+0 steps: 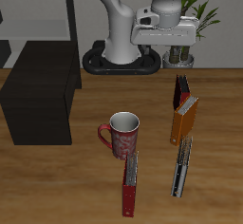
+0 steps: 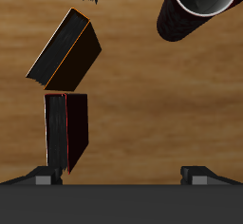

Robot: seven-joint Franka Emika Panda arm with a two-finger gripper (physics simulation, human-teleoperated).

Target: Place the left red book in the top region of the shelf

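Observation:
The left red book (image 1: 179, 89) stands upright behind the orange book (image 1: 185, 120), toward the table's back. In the wrist view it (image 2: 76, 131) is dark with deep-red edges, beside the orange book (image 2: 65, 47). The shelf (image 1: 38, 102) is a low matte-black cabinet on the table's far side from the books. My gripper (image 1: 166, 49) hangs well above the table, behind the red book and apart from it. In the wrist view the gripper (image 2: 119, 176) is open and empty, with both fingertips (image 2: 38, 176) showing.
A red mug (image 1: 123, 133) stands mid-table and shows in the wrist view (image 2: 199, 9). A long thin red book (image 1: 130, 185) and a dark book (image 1: 182, 167) stand upright near the front edge. A pale grey rack (image 1: 38, 9) and a plant (image 1: 195, 19) stand at the back.

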